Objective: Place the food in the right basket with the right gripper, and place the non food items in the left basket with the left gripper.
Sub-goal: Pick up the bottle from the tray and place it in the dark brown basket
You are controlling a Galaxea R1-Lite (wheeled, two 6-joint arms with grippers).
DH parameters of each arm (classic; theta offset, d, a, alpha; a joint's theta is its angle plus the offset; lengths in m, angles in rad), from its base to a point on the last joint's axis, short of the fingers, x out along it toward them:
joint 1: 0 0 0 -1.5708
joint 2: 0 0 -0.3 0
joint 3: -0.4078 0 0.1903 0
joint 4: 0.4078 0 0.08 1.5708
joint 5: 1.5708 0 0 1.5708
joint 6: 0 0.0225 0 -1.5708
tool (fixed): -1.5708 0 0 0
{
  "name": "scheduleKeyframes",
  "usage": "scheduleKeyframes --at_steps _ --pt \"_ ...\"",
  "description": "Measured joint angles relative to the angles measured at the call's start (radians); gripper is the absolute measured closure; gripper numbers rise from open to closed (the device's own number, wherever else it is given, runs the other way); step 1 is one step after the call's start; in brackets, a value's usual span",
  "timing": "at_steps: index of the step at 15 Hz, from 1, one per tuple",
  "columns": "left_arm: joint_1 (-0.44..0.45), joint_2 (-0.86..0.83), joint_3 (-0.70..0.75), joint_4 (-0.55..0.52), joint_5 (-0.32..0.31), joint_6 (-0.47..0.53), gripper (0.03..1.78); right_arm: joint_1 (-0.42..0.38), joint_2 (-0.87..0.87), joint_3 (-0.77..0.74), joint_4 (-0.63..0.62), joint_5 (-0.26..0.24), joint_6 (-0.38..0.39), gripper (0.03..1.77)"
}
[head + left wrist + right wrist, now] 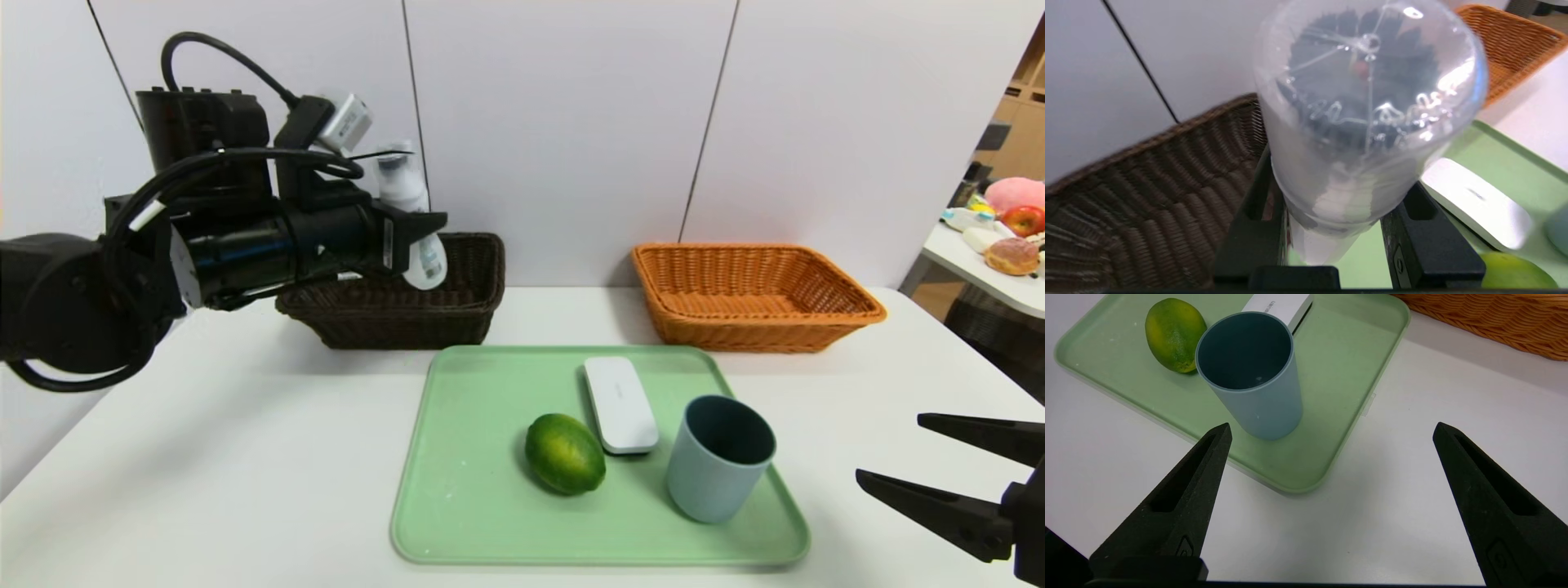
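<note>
My left gripper (424, 241) (1337, 179) is shut on a clear plastic bottle (412, 220) (1367, 102), held in the air over the near edge of the dark brown left basket (457, 302) (1147, 196). On the green tray (473, 490) (1339, 375) lie the green lime (565, 453) (1175, 334), a flat white case (620, 404) (1474, 212) and an upright grey-blue cup (718, 469) (1253, 375). The orange right basket (751, 302) (1494, 318) looks empty. My right gripper (888, 447) (1333, 425) hangs open and empty above the table, right of the tray's near corner.
Both baskets stand against the back wall behind the tray. A side table at the far right carries a red apple (1024, 220), a glazed doughnut (1011, 255) and other items. White tabletop lies to the left of the tray and in front of it.
</note>
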Motion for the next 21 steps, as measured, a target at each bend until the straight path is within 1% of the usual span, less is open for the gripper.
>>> scheduleKeyframes --at_steps 2,4,9,14,21 --pt "0.054 0.063 -0.077 0.026 0.0 0.056 1.16 0.002 0.0 0.003 0.001 0.008 -0.001 0.1" --pt "0.088 0.133 -0.133 0.03 0.001 0.092 1.16 0.003 0.001 0.005 0.0 0.01 -0.002 0.1" --pt "0.119 0.285 -0.253 0.038 0.001 0.132 1.16 0.003 0.015 0.0 -0.008 0.012 -0.001 0.1" --pt "0.149 0.41 -0.358 0.037 0.001 0.141 1.16 0.0 0.026 -0.008 -0.008 0.011 -0.001 0.1" --pt "0.152 0.515 -0.405 0.037 0.0 0.133 1.16 -0.001 0.031 -0.004 -0.008 0.011 0.0 0.1"
